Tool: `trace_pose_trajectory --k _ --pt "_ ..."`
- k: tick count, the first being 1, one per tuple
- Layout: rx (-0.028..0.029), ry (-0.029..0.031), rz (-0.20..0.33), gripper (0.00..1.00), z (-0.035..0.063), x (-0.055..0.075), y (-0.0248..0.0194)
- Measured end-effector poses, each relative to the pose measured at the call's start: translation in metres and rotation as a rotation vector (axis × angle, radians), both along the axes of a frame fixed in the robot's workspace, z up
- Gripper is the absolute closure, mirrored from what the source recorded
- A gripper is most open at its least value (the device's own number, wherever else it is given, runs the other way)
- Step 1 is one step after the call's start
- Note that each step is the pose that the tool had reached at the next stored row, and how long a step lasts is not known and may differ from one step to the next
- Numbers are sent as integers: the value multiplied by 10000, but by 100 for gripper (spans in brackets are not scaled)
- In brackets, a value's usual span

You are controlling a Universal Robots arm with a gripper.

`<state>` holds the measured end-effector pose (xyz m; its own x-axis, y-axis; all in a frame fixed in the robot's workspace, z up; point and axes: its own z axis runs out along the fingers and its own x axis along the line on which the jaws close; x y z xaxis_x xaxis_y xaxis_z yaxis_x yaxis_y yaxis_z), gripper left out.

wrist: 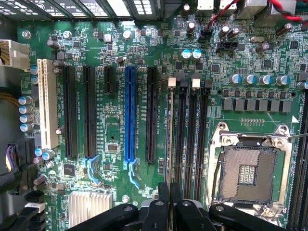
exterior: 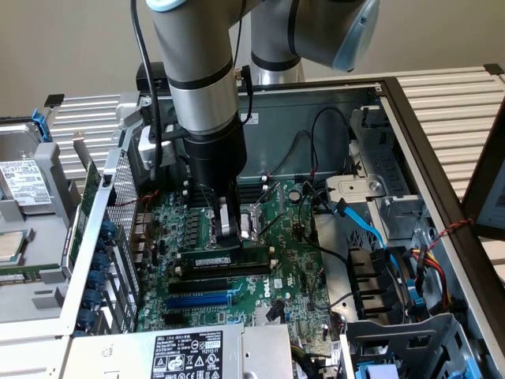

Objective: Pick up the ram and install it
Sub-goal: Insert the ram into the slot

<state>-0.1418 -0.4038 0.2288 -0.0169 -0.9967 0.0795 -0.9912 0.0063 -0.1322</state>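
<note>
Pincer (exterior: pixel 228 237) clenched on ram (exterior: pixel 248 254), white label unreadable – stick edge-on at black mem slots (wrist: pixel 192 139), green mobo (wrist: pixel 113 125) below

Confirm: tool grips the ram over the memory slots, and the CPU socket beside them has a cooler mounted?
One thing is off. The CPU socket is bare, with no cooler on it; the wrist view shows its open contact field. The rest holds: the tool grips the ram over the memory slots.
</note>
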Motion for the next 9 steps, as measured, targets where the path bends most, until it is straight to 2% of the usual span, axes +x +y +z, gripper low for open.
trace_pose_trajectory --k 2,9 --pt "-30 -1 0 87 -4 -2 0" --pt "-33 -3 0 87 -14 -2 0"
